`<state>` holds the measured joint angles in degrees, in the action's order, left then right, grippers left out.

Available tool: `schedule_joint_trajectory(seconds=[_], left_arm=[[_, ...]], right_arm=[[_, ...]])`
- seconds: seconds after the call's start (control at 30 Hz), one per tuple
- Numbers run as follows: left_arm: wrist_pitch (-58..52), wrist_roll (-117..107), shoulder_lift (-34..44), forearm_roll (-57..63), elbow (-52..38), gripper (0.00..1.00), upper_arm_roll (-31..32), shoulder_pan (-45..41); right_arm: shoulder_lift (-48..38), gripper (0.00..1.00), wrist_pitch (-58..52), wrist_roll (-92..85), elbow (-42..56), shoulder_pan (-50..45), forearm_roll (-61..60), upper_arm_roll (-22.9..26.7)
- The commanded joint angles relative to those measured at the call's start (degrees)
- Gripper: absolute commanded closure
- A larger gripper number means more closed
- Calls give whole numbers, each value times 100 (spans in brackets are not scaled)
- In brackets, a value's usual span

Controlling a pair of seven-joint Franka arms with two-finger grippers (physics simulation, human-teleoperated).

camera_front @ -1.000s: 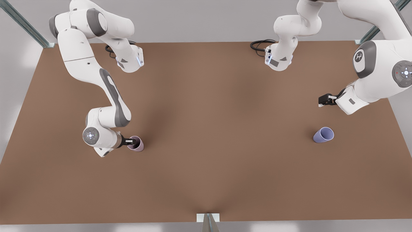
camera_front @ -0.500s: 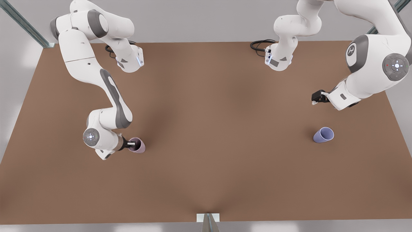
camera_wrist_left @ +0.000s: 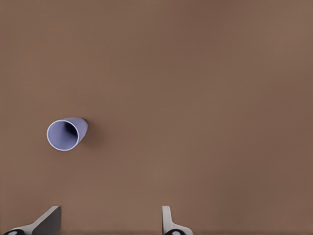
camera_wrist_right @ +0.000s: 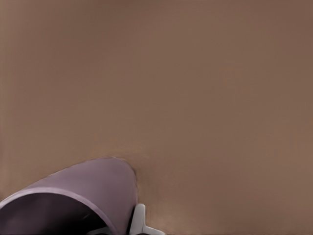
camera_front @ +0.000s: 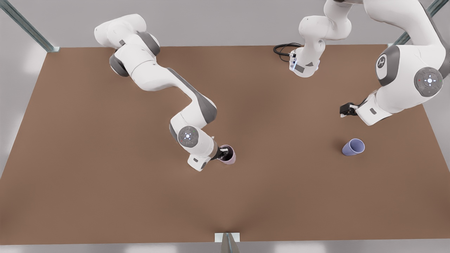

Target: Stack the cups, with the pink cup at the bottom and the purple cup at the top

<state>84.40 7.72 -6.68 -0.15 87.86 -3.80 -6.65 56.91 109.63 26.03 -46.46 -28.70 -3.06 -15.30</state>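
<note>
Right gripper (camera_front: 223,154) was seen near middle of front view, low down, fingers (camera_wrist_right: 139,221) pinched on rim of pink cup (camera_front: 228,155), one inside, one outside. Its arm was bent at elbow and stretched far out from base. Left gripper (camera_front: 344,110) was held up high at front view's right, fingers (camera_wrist_left: 168,223) spread apart, nothing between them. Its arm was folded close.

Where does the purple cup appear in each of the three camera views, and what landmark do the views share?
Front view: the purple cup stands on the front view's right, below the left gripper.
Left wrist view: the cup is ahead of that open gripper, off to one side.
Right wrist view: not in it; there the pink cup is seen.
Shared landmark: the brown table.
</note>
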Motion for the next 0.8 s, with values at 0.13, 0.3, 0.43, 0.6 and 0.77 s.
schedule_joint_trajectory(seconds=[0.13,0.3,0.43,0.6,0.77], left_arm=[[147,-34,-9,42,3,0,-104,-3],[138,-34,0,59,3,0,-139,-3],[604,-69,-237,375,65,0,-359,-3],[2177,-34,-967,323,627,0,-658,471],[3135,-43,-1442,86,1049,0,-658,954]], right_arm=[[891,79,1104,3619,603,-531,25,-289],[1129,79,1219,3488,559,-655,482,-105],[1112,79,753,3277,568,-707,825,-61],[1120,32,656,3206,550,-865,965,36],[1129,3,727,3206,550,-901,965,36]])
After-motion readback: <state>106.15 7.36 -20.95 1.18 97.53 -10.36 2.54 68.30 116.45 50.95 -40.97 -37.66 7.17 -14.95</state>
